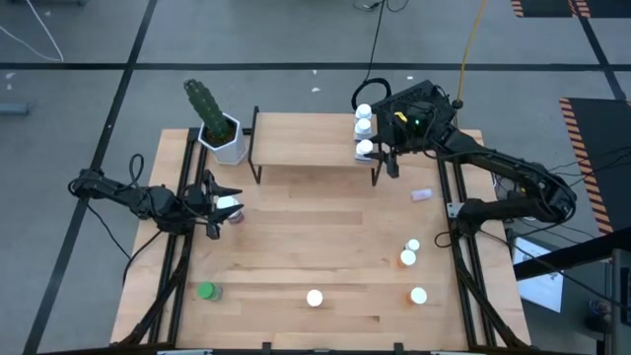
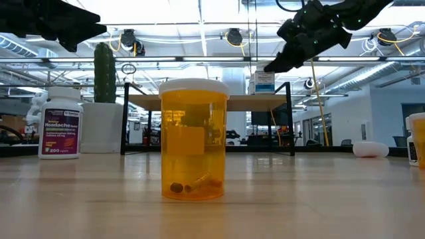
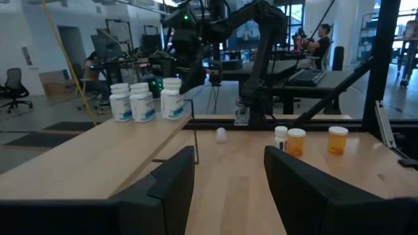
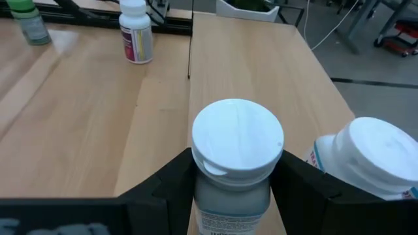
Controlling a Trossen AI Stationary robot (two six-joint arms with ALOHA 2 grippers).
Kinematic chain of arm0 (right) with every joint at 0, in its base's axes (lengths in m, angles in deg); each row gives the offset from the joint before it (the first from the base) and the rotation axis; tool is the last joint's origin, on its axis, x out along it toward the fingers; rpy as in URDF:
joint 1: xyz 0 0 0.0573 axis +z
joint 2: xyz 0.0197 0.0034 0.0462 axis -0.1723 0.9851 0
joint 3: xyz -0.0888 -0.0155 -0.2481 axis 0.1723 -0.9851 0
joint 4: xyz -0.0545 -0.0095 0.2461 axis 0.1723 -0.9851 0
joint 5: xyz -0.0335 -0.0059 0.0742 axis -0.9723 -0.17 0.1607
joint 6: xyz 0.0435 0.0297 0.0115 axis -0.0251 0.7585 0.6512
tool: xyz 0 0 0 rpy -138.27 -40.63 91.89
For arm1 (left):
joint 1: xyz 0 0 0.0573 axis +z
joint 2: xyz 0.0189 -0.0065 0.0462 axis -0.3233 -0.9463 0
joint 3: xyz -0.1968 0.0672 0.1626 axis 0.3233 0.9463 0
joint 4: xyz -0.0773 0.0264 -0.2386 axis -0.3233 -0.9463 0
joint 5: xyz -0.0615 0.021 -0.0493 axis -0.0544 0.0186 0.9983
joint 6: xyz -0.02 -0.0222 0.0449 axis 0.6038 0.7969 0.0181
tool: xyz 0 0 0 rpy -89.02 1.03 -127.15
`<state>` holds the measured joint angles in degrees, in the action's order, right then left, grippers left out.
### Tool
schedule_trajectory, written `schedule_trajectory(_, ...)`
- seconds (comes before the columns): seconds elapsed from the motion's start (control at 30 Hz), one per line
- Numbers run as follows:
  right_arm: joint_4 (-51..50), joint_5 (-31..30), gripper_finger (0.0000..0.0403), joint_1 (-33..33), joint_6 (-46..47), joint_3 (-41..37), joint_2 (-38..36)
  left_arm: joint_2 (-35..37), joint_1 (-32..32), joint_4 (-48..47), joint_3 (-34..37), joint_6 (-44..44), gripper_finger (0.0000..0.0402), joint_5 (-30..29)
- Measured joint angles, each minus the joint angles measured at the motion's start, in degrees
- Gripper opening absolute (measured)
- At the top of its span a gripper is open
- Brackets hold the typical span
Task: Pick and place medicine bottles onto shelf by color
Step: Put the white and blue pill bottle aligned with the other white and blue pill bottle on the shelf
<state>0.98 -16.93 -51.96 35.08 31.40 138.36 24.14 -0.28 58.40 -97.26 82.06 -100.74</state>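
Note:
The shelf (image 1: pixel 306 138) stands at the table's far side, with three blue-white bottles in a row at its right end (image 1: pixel 364 126). My right gripper (image 4: pixel 235 179) is at the nearest of them (image 4: pixel 236 150), shut on it; it also shows in the high view (image 1: pixel 386 158). My left gripper (image 3: pixel 228 176) is open and empty, raised above a pinkish bottle (image 1: pixel 233 209) that stands upright on its base on the table at the left. Orange bottles (image 1: pixel 407 257) (image 1: pixel 418 295) (image 1: pixel 315 297) and a green one (image 1: pixel 205 291) stand on the table. My right gripper pinches the blue-white bottle's body just below its white cap (image 4: pixel 208 171), one finger on each side. The fingers come from above, slanting down. The bottle is upright at the shelf's right end; its base is hidden by the cap, next to a neighbouring bottle (image 4: pixel 372 156).
A white pot with a green cactus (image 1: pixel 222 133) stands by the shelf's left end. A small pale bottle (image 1: pixel 422 194) lies on its side on the table at the right. The shelf's left and middle parts (image 3: pixel 85 156) are bare wood.

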Motion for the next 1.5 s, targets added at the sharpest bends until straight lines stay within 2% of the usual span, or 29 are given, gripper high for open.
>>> schedule_trajectory(0.27,0.7,0.3,0.017,0.0,-0.8,0.2,2.7,0.0,0.0,0.1,0.0,-0.5,0.0188,0.0)
schedule_trajectory(0.7,1.2,-0.2,0.0215,-1.7,-0.9,0.0,2.8,0.0,0.0,0.0,0.0,1.6,0.0188,-0.1)
schedule_trajectory(1.5,0.0,-0.2,0.0216,-1.9,-0.8,0.0,-1.8,0.0,0.0,-1.2,0.0,0.5,0.0188,-0.3)
